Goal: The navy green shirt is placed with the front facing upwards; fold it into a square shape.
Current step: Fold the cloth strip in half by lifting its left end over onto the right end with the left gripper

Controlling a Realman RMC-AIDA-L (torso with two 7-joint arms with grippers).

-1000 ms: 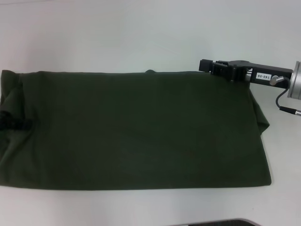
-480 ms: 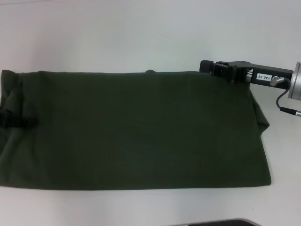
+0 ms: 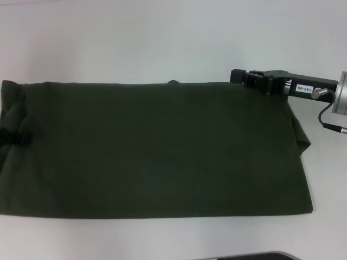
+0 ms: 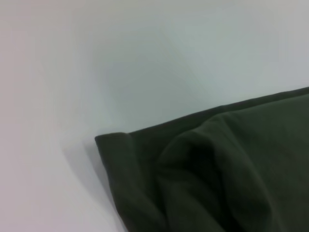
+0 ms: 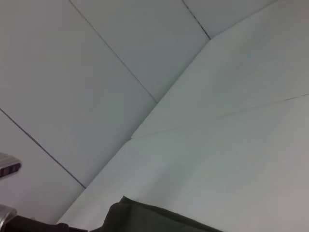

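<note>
navy green shirt (image 4: 227,169) | folded corner, rumpled layers | lying on white table (image 4: 120,63)

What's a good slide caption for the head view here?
Navy green shirt folded into a long band on the white table, right gripper at its far right corner.
</note>
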